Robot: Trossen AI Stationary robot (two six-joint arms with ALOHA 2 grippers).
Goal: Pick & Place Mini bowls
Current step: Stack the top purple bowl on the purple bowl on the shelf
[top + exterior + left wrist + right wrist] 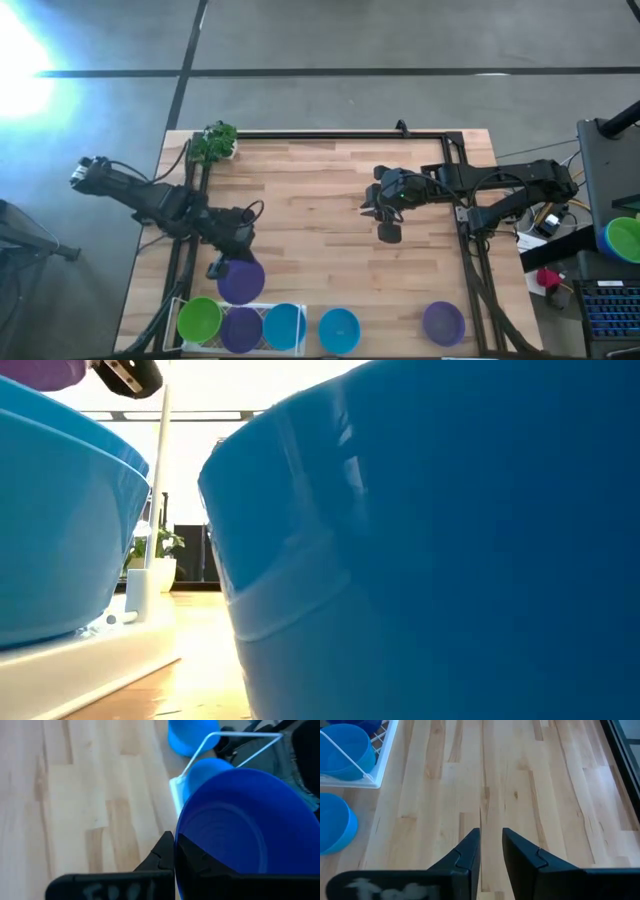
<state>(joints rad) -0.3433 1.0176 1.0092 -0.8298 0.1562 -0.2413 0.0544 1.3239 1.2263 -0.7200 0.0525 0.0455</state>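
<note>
**Left arm carries a purple bowl to the white tray; right arm waits with nothing in its jaws**

High view: the white mesh tray [243,322] lies at the near left edge of the table and serves here as the landmark. In it sit a green bowl [199,319], a purple bowl [241,328] and a blue bowl [284,325]. The left gripper [222,264] hangs just above the tray, closed on the rim of another purple bowl, the held bowl [241,280]. Just beside the tray on its right stands a loose blue bowl [339,330]; farther right, well apart from the tray, a loose purple bowl [443,322]. The right gripper [389,229] hovers over bare wood, far from the tray. A toy plant [214,142] stands at the far corner.

Low view: blue bowl walls fill almost everything; the tray's edge shows below them.

Left wrist view: the fingers pinch the thin rim of the held bowl, one finger inside and one outside. The tray's wire is just beyond.

Right wrist view: the jaws stand a little apart, narrow, and hold nothing.

Judgement: these bowls look light, stiff and smooth plastic, so they may slip or tilt. The rim is the best place to take hold, pinched from above.
</note>
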